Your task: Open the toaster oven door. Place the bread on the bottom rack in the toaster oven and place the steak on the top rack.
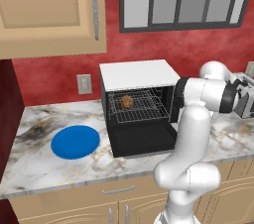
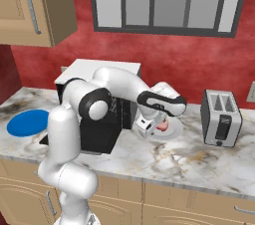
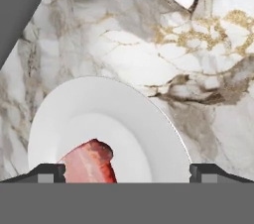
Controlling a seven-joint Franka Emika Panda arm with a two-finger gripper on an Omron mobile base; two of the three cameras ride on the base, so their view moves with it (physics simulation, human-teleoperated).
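Observation:
The toaster oven (image 1: 139, 75) stands at the back of the counter, black with a white top. Its door (image 1: 144, 141) hangs fully open, lying flat toward the front. The bread (image 1: 127, 102), a brown roll, rests on a wire rack inside. To the oven's right, the steak (image 3: 90, 163), red and marbled, lies on a white plate (image 3: 144, 134). My gripper (image 2: 148, 127) hovers just above that plate, tilted down, open with nothing between its fingers. In the hand view the gripper (image 3: 127, 174) has the steak (image 2: 162, 126) beside its left fingertip (image 3: 49, 173).
A blue plate (image 1: 75, 141) lies on the counter left of the oven. The silver slot toaster (image 2: 221, 118) stands right of the white plate (image 2: 173, 132). The oven door's dark corner (image 3: 15, 10) juts close to the plate. A wall cabinet (image 1: 49, 10) hangs upper left.

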